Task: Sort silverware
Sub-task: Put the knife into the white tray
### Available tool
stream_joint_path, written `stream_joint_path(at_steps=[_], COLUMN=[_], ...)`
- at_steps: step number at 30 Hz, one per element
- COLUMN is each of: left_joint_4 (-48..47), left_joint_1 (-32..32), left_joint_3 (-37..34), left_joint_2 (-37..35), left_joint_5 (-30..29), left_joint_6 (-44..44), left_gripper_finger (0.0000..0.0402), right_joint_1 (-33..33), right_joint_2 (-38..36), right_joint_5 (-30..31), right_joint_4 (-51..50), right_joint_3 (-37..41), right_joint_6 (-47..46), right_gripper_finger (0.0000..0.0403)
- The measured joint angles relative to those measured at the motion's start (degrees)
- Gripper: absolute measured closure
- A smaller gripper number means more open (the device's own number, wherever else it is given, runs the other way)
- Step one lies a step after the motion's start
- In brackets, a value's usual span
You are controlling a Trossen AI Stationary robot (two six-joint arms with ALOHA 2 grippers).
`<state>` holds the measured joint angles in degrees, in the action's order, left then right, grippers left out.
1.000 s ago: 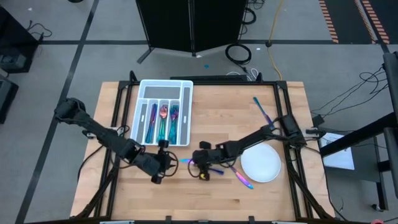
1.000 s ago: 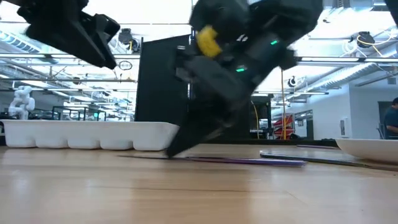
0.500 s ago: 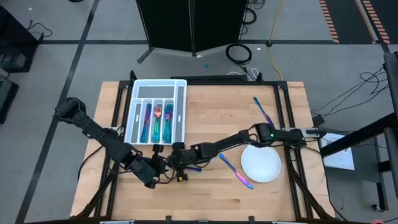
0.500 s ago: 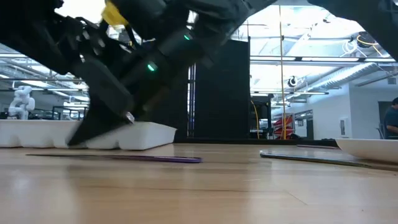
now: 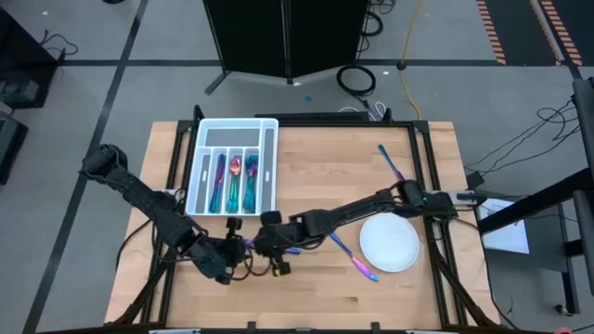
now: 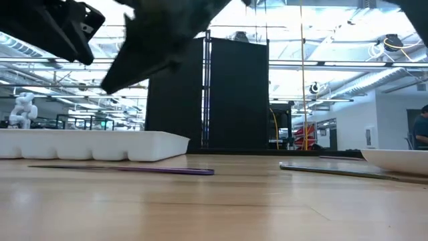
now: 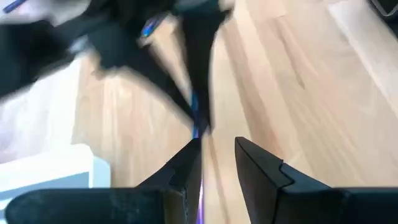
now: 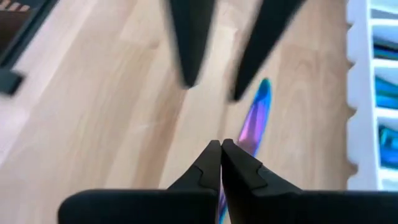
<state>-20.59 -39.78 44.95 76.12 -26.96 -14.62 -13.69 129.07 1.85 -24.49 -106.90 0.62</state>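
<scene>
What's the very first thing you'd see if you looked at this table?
Two dark robot arms meet nose to nose near the front of the wooden table, the left gripper and the shut right gripper almost touching over a shiny purple-blue knife. Behind them, the white divided tray holds rainbow-coloured silverware, and a round white plate sits to the right.

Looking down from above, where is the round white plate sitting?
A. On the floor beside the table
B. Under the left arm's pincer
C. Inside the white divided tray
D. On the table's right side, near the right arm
D: in the high view the round white plate rests on the wooden table's right side beside the right arm, far from the white divided tray.
</scene>
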Motion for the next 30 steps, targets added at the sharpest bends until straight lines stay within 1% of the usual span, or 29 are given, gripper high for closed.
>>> stream_joint_path(at_steps=[3, 5, 8, 11, 13, 16, 18, 21, 25, 30], left_joint_4=[1.7, 3.2, 8.8, 15.3, 16.5, 17.5, 18.8, 20.2, 18.9, 17.7], left_joint_1=[0.2, 0.3, 1.6, 4.1, 5.9, 9.0, 11.0, 13.2, 14.6, 15.1], left_joint_3=[0.0, 0.0, 0.0, 0.0, 0.0, 0.0, 0.0, 0.0, 0.0, -0.1], left_joint_2=[0.2, 0.5, 2.5, 6.6, 9.7, 13.8, 15.8, 17.2, 18.1, 19.6], left_joint_5=[-1.6, -2.1, -2.0, 1.3, 4.6, 7.4, 7.9, 9.6, 11.8, 12.2], left_joint_6=[-0.1, -0.1, 0.0, 2.0, 4.1, 4.9, 4.9, 4.6, 5.6, 8.0], left_gripper_finger=[0.0301, 0.0301, 0.0301, 0.0301, 0.0301, 0.0301, 0.0301, 0.0301, 0.0301, 0.0301], right_joint_1=[-0.3, -0.2, 0.1, 0.7, 1.7, 2.8, 2.8, 1.7, -0.9, -1.8], right_joint_2=[-6.3, -12.2, -22.1, -32.2, -39.2, -48.5, -53.4, -59.0, -63.2, -65.3], right_joint_5=[-0.1, 0.4, 3.8, 6.0, 6.1, 8.0, 11.2, 11.8, 11.6, 11.6], right_joint_4=[4.3, 9.4, 15.5, 21.1, 23.8, 24.3, 25.8, 26.8, 26.1, 26.3], right_joint_3=[9.2, 17.8, 31.9, 43.4, 48.3, 53.0, 55.6, 59.0, 62.8, 63.6], right_joint_6=[-1.0, -2.7, -6.4, -8.1, -7.9, -7.5, -6.7, -6.1, -6.2, -5.9], right_gripper_finger=[0.0403, 0.0403, 0.0403, 0.0403, 0.0403, 0.0403, 0.0403, 0.0403, 0.0403, 0.0403])
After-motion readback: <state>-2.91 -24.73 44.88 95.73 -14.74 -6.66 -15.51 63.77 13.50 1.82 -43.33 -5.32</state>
